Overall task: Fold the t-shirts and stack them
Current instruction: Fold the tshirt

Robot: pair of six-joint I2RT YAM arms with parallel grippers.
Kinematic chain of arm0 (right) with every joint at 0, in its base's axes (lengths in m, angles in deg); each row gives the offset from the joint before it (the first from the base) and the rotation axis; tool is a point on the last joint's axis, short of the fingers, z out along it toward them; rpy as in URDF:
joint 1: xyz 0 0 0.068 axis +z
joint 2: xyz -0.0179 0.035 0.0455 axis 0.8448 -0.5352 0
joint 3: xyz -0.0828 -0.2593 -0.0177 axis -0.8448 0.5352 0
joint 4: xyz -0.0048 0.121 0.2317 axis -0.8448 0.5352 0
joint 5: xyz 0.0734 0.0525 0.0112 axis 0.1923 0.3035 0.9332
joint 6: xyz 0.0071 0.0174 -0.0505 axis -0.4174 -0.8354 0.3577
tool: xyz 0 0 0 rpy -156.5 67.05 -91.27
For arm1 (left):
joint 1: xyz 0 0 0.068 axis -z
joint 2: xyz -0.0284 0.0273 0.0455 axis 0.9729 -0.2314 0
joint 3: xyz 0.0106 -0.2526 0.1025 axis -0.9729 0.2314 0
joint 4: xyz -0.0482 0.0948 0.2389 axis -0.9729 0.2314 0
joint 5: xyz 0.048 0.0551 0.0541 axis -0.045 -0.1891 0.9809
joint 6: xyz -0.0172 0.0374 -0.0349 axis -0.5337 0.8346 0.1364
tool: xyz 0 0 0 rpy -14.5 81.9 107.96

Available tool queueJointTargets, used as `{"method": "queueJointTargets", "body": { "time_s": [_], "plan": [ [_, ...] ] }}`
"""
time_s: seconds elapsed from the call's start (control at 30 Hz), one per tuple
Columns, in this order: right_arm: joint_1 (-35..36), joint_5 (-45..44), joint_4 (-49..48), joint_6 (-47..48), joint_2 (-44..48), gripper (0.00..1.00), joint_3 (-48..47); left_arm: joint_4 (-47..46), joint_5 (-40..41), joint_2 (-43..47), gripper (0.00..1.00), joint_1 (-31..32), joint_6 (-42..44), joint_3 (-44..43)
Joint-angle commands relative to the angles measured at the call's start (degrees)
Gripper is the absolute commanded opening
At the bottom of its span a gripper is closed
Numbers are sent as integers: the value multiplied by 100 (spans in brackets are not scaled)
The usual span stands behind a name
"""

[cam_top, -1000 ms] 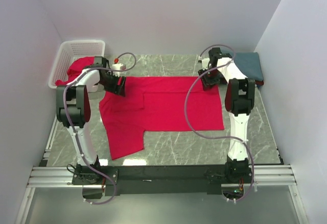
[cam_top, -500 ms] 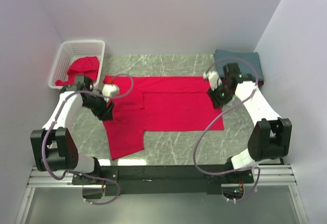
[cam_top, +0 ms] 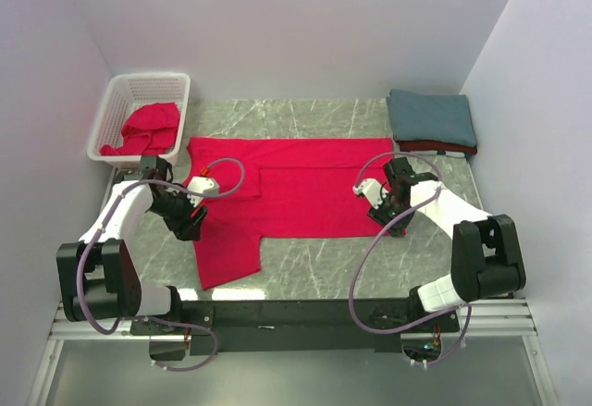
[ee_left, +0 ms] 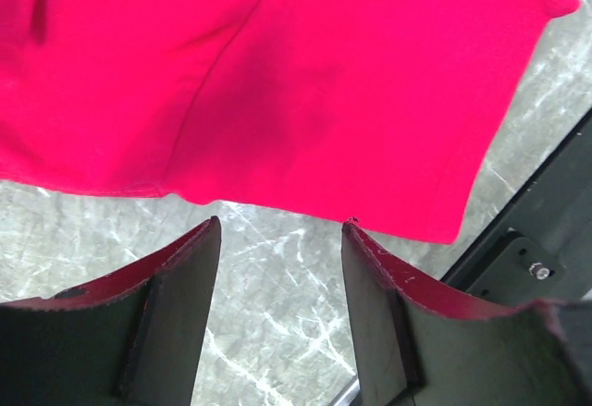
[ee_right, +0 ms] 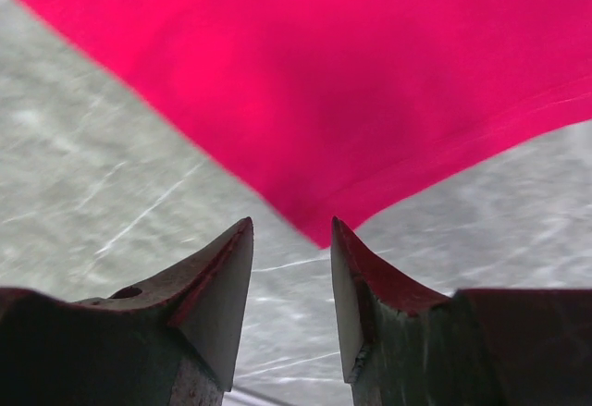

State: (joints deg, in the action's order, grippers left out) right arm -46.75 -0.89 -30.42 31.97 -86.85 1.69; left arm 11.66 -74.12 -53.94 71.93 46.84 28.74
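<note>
Grasp setup on spread-out bright red cloth t-shirt: left gripper off its left edge, right gripper at near-right corner, both with jaws apart, empty. Next: lower, pinch, fold.

Left tool and right tool both hang low, angled downward, jaws standing apart.

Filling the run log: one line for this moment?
red t-shirt: spread flat | left pincer: open, at sleeve edge | right pincer: open, at near right corner | held: nothing
</note>
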Motion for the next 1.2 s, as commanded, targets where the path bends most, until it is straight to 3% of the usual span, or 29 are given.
{"method": "queueJointTargets", "body": {
  "time_s": [0.0,0.57,0.7,0.83,0.97,1.17],
  "plan": [
    [9,-251,-477,224,-14,47,33,-170,74,86,61,3,33,90],
    [18,-321,-757,329,-515,45,367,-495,153,68,63,91,-29,415],
    [18,-427,-855,321,-691,18,420,-784,407,156,58,275,217,731],
    [9,-445,-811,268,-674,2,376,-1372,899,437,57,748,306,1214],
    [18,-436,-732,268,-656,0,306,-1979,1313,481,58,1057,61,1540],
    [27,-410,-600,242,-700,0,183,-2034,1287,306,56,1172,16,1339]
  ]
}}
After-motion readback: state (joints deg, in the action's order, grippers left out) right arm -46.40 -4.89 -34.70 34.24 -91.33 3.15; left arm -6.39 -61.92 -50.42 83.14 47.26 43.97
